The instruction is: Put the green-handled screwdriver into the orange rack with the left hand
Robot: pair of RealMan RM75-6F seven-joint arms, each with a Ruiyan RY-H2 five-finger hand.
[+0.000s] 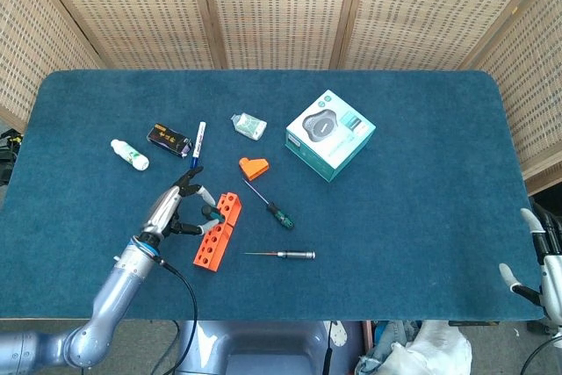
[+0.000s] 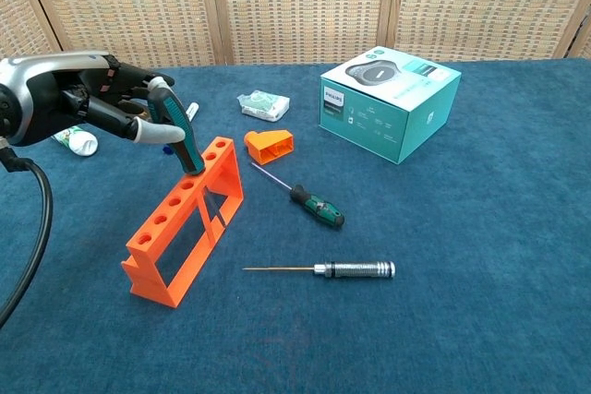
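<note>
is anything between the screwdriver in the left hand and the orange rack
Nothing visible. The left hand holds the green-handled screwdriver tilted, its shaft already down through a hole on top of the orange rack.

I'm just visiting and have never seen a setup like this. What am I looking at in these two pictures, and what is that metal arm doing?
Both pictures come from the robot's own cameras: one looks down from its head, one forward from its chest. The left robot hand holds a green-handled screwdriver, its shaft down through a hole in the orange rack. On the blue table also lie a second green screwdriver, a thin silver one, a boxed gadget and a small orange piece. The right robot hand rests idle at the table's edge.
</note>
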